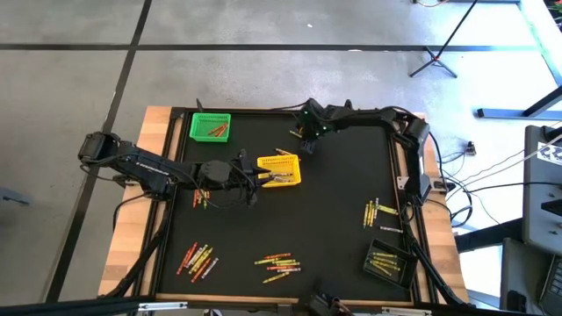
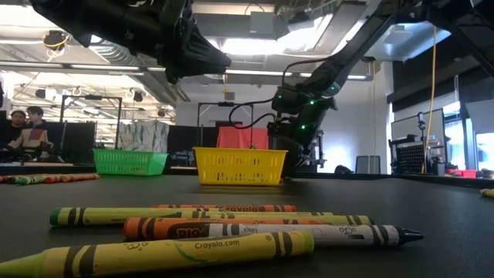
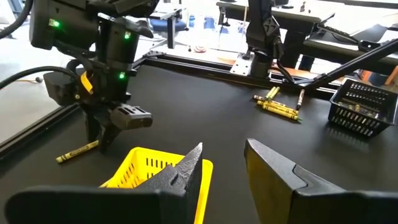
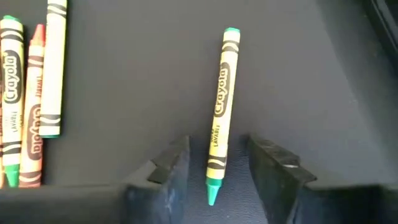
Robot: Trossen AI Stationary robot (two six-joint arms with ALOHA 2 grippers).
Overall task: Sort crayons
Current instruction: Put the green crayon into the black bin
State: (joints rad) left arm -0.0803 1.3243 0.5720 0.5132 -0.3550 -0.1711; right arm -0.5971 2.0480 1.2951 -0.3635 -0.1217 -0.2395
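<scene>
- My right end effector (image 4: pixel 214 171) is low over the far side of the desk (image 1: pixel 334 211), fingers apart, straddling a yellow-green crayon (image 4: pixel 219 112) that lies flat between them, not yet gripped.
- My left end effector (image 3: pixel 221 171) hovers over the yellow basket (image 1: pixel 279 170), fingers apart and empty.
- Risk, as I judge it: the crayon lies slightly skewed between the fingers, so closing could roll or pivot it out. More crayons (image 4: pixel 28 99) lie nearby and could be nudged.
- Both arms are working close to the yellow basket; a careless move could knock it or bring the arms into contact.
- Containers: the yellow basket holds some crayons; the green basket (image 1: pixel 210 126) holds a few reddish ones; the black basket (image 1: pixel 389 262) holds yellowish ones.
- Loose clusters of crayons (image 1: pixel 277 264) wait along the near edge.
</scene>
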